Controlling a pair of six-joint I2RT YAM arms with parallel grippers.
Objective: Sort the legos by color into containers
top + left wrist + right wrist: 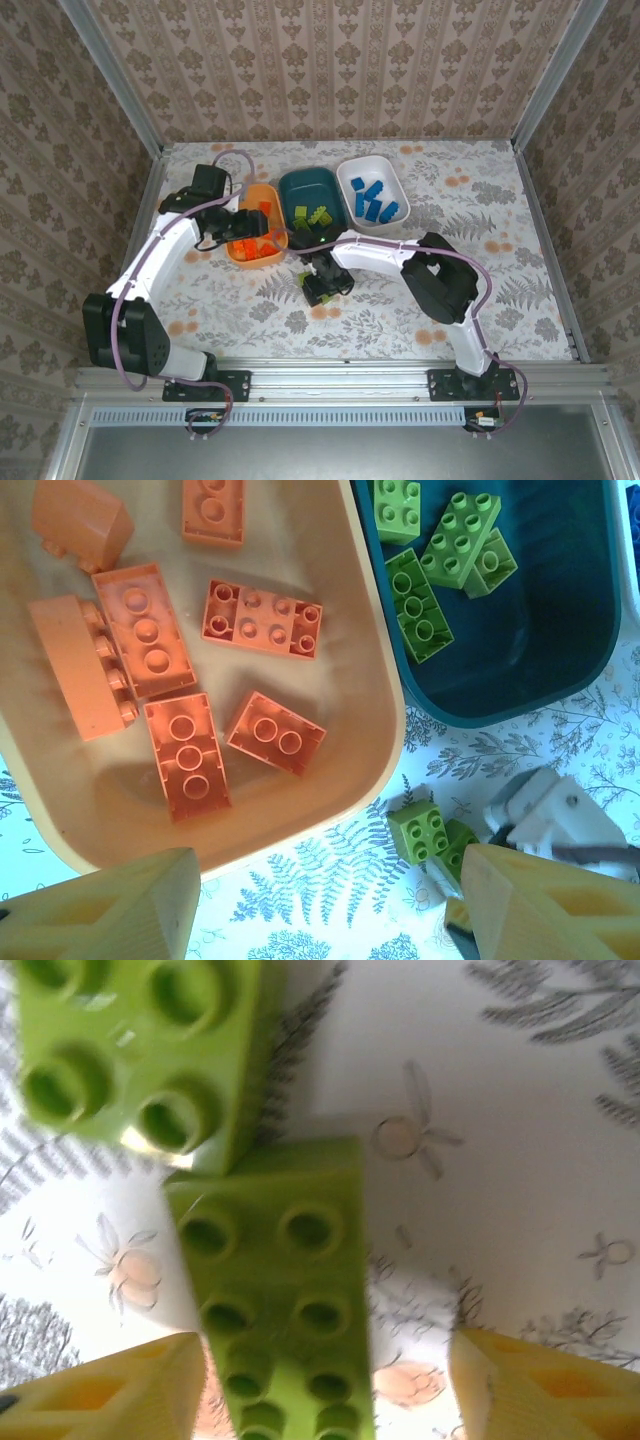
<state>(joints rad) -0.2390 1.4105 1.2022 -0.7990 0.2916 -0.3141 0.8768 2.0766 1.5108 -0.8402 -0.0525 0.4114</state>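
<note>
Since my right jaws stand apart astride the long green brick (pixel 275 1290), which lies on the tabletop (pixel 520 1140) touching a square green one (pixel 130 1050), I'd centre, close squarely on its long sides, then lift it towards the teal dish (pixel 540 650). Left jaws hang apart over the orange dish (pixel 365 735).

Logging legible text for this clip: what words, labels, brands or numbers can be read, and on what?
None readable.
No print on the orange dish, teal dish or white dish; the tablecloth carries only a floral pattern.
Studs on the green bricks are too blurred to show any embossing.
</note>
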